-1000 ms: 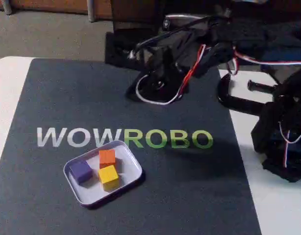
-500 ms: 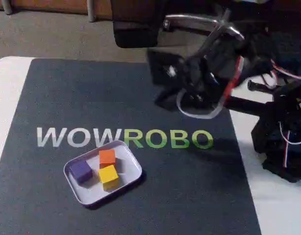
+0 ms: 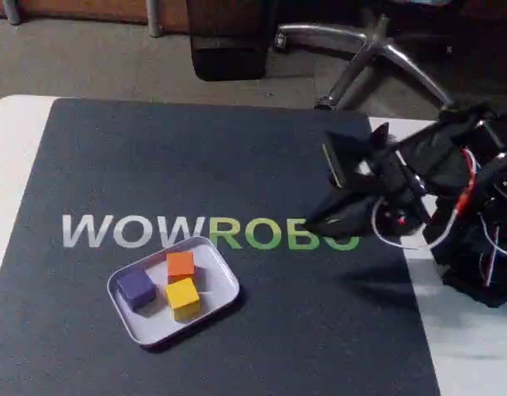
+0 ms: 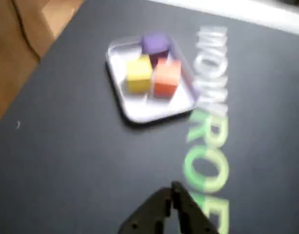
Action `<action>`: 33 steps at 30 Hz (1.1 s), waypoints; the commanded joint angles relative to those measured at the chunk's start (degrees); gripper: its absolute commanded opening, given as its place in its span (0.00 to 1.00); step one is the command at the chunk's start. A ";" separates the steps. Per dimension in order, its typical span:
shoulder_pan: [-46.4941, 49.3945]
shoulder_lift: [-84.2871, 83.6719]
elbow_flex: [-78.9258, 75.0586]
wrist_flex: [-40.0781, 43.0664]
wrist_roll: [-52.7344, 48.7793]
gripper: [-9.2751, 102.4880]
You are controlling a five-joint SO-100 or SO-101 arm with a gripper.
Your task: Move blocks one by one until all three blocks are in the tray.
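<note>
Fixed and wrist views, task near its end. The tray [image 3: 216,262] lies on the dark mat [image 3: 113,165], just below the printed lettering [image 3: 130,232], its long axis running diagonally from lower left to upper right in the fixed view. All three blocks sit inside its rim: the purple block [image 3: 137,288] toward the left end, the orange block [image 3: 181,265] toward the lettering, and the yellow block [image 3: 183,296] toward the near edge, touching or nearly touching the orange one. The wrist view shows the same cluster, with purple block [image 4: 155,44] farthest from the camera and yellow [image 4: 139,73] and orange [image 4: 167,78] side by side nearer to it. No block rests on the mat outside the tray.

The gripper [image 4: 173,187] is well apart from the tray; in the fixed view it hangs to the right, over the end of the lettering near the mat's right edge, with the tray lying down and to its left. Its dark fingers appear to meet at a point with nothing between them, though blur in the wrist view makes a narrow gap hard to rule out.

Judged from this layout, the placing work is done, and any coming move leads away from the tray toward the arm's base [image 3: 485,264] rather than toward the blocks.
</note>
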 commanded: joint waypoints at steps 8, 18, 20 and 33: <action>-4.31 4.39 3.96 7.56 -0.18 0.01; -9.67 4.31 3.96 19.07 -0.70 0.01; -10.72 4.31 3.96 21.36 -0.53 0.01; -17.05 4.48 4.04 27.07 1.41 0.02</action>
